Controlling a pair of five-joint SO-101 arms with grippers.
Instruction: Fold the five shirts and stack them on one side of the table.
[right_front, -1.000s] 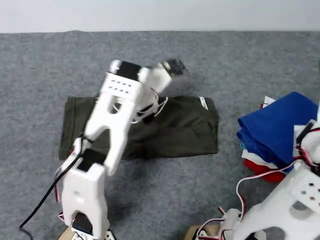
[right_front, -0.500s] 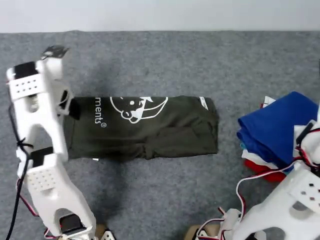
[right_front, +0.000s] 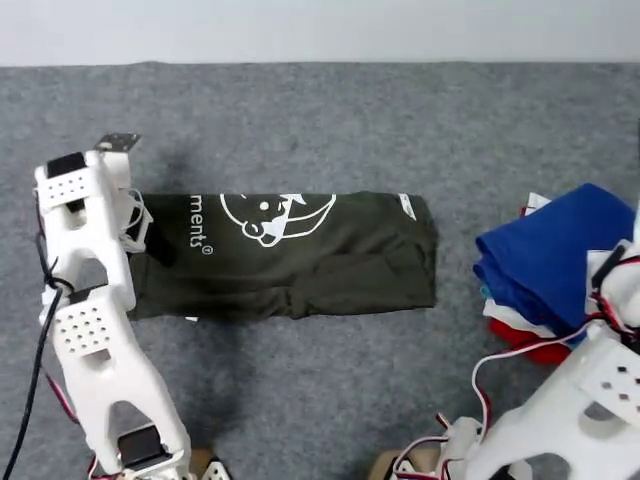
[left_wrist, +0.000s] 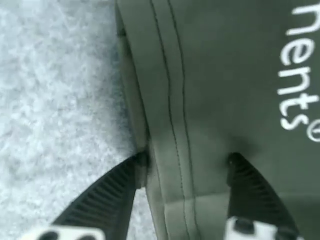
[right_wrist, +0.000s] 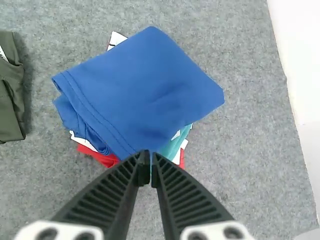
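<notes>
Grey felt table (right_front: 330, 120) is bearing the olive shirt (right_front: 330, 260), lying folded near centre. Over its hem edge the left gripper (left_wrist: 185, 162) is straddling, jaws spread. Farther off, the right gripper (right_wrist: 150, 167) is hovering clenched and empty above the blue-topped shirt stack (right_front: 545, 265).

A grey felt mat (right_front: 330, 110) with a coarse, fuzzy nap covers the table. A plain white band (right_front: 320, 30), either wall or board, runs along its far edge. In the right wrist view the mat ends at a straight edge, with a smooth white surface (right_wrist: 302, 50) beyond. A small tan patch (right_front: 385, 463) sits at the near edge, too small to identify.
</notes>
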